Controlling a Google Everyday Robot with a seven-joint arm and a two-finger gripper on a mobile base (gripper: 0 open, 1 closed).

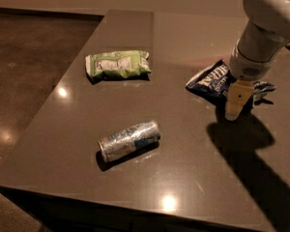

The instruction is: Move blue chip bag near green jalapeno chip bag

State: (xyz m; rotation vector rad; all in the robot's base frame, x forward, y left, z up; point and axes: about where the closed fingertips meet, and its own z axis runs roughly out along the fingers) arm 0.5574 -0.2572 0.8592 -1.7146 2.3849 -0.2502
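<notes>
Claw [233, 111] held low at the near edge of the blue chip bag [209, 79] (grip state cannot be told), green jalapeno chip bag [117, 64] laid flat well apart to the claw's left, drink can [129, 140] laid on its side nearer and left of it, all carried on the dark counter [183, 182]

blue chip bag [209, 79]: navy, crinkled, tool [232, 111] at its near edge | green jalapeno chip bag [118, 64]: flat, well apart
</notes>
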